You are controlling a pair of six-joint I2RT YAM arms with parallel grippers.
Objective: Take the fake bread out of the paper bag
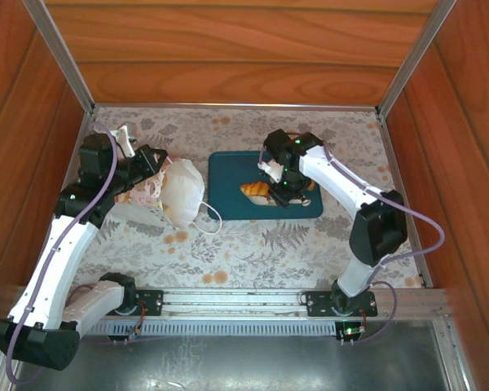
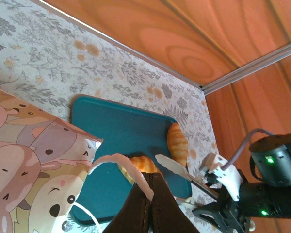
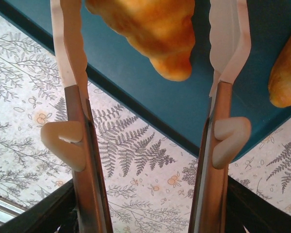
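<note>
Right fingers (image 3: 68,48): apart, one on either side of a croissant's tip, touching neither flank.
Croissant (image 3: 150,29): fake bread, out of the bag and lying on the teal tray. It is probably light, stiff and glossy enough to slip, so it is best taken across the thick middle rather than the tapering tip.
Second pastry (image 3: 286,73): near the croissant on the same tray, and close enough to get nudged.
Teal tray (image 3: 184,111): flat with a low rim, resting on the fern-print surface (image 3: 136,165).
Left fingers (image 2: 148,208): together, clamped on the pinkish handle (image 2: 131,167) of the paper bag (image 2: 34,165).
Paper bag: thin and creased, with a cartoon-animal side. It looks soft and likely to crumple or tip under a push.
Bag contents: the mouth is hidden, so I cannot tell whether any bread remains inside.
In the way: a loose white cord loop (image 1: 210,216) trails from the bag toward the tray's near-left corner and could snag.
Wooden walls (image 1: 228,49): farthest back, well apart from the work.
</note>
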